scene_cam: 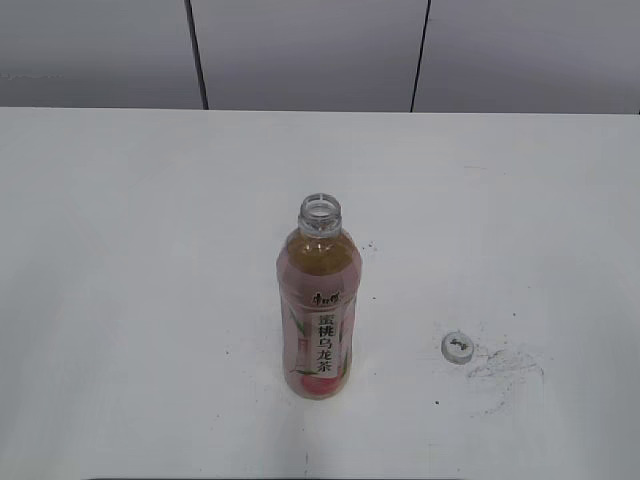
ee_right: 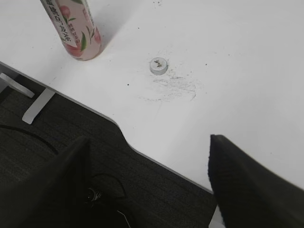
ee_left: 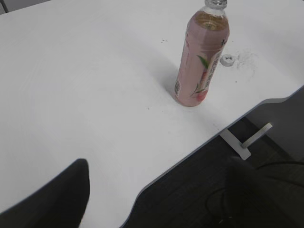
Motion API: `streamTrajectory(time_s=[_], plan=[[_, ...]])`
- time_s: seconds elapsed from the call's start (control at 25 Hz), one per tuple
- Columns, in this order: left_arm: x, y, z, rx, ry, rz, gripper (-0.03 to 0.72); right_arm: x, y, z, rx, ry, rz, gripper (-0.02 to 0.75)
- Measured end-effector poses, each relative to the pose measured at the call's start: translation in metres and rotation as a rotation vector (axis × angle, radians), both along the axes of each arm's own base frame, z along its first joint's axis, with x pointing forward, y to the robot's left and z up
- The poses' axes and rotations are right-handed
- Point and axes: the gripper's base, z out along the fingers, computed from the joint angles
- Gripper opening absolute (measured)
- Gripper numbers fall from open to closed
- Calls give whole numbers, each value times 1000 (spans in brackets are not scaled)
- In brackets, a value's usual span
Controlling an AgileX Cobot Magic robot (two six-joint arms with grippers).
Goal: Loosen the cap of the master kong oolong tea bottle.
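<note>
The clear plastic bottle of amber tea with the pink peach-pattern label (scene_cam: 319, 305) stands upright near the middle of the white desk (scene_cam: 130, 260), its neck open and uncapped. The small round light-grey plastic screw cap (scene_cam: 457, 347) lies flat on the desk to the bottle's right, well apart from it, beside a patch of dark scuff marks (scene_cam: 505, 368). Bare desk surface spreads wide to the left, right and far side of the bottle; the curved near edge runs closer (dark floor below it). The left hand (ee_left: 156, 199) and right hand (ee_right: 147, 185) both hang off the near edge, fingers spread apart, holding nothing.
</note>
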Motion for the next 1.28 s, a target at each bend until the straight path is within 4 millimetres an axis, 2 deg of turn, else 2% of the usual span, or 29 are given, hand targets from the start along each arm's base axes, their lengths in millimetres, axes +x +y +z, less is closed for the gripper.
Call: streamTrajectory(time_s=[0.84, 1.0, 1.08, 1.28], plan=[[1, 2, 0, 21, -12, 11, 521, 0, 0, 0, 0, 0, -2, 575], [1, 2, 0, 21, -12, 20, 521, 1, -1, 0, 1, 0, -68, 575], [2, 3, 0, 21, -11, 80, 521, 1, -2, 0, 4, -7, -147, 575], [4, 8, 0, 23, -8, 370, 521, -9, -7, 1, 30, -81, -327, 575]])
